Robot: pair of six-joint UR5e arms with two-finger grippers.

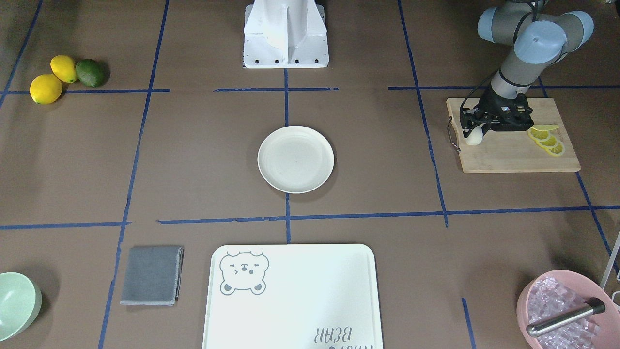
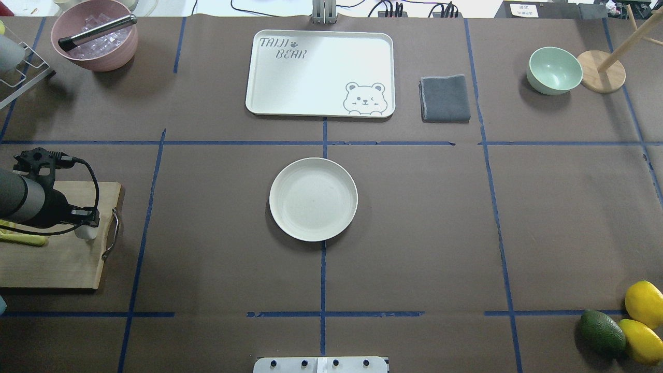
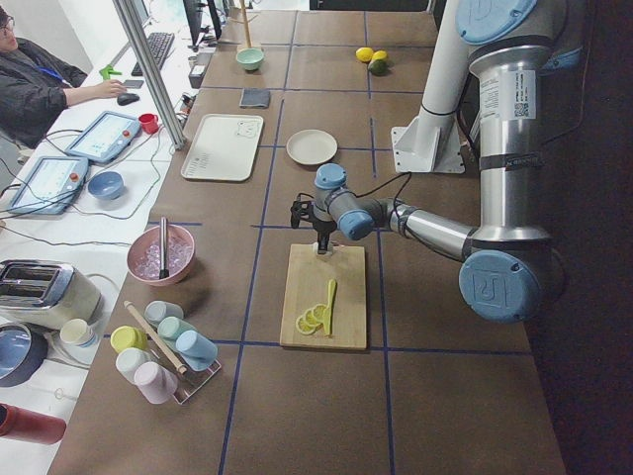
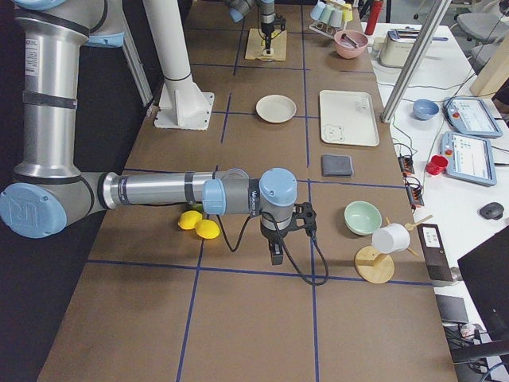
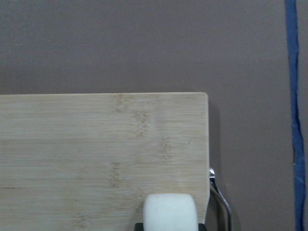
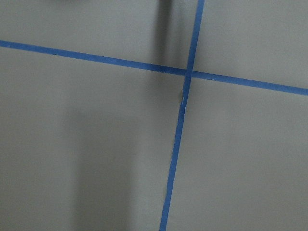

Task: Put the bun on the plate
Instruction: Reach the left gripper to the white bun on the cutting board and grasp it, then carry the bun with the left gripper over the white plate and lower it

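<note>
Bun gripped in left jaws at cutting board edge, plate well apart, right jaws' opening indiscernible

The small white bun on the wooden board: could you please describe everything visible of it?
The small white bun is a stubby, round-edged roll, smooth and matte. It is at the handle end of the bamboo cutting board, between the fingers of the left gripper, which close on its sides. I cannot tell if it is lifted. The yellow lemon slices lie apart from it.
</note>
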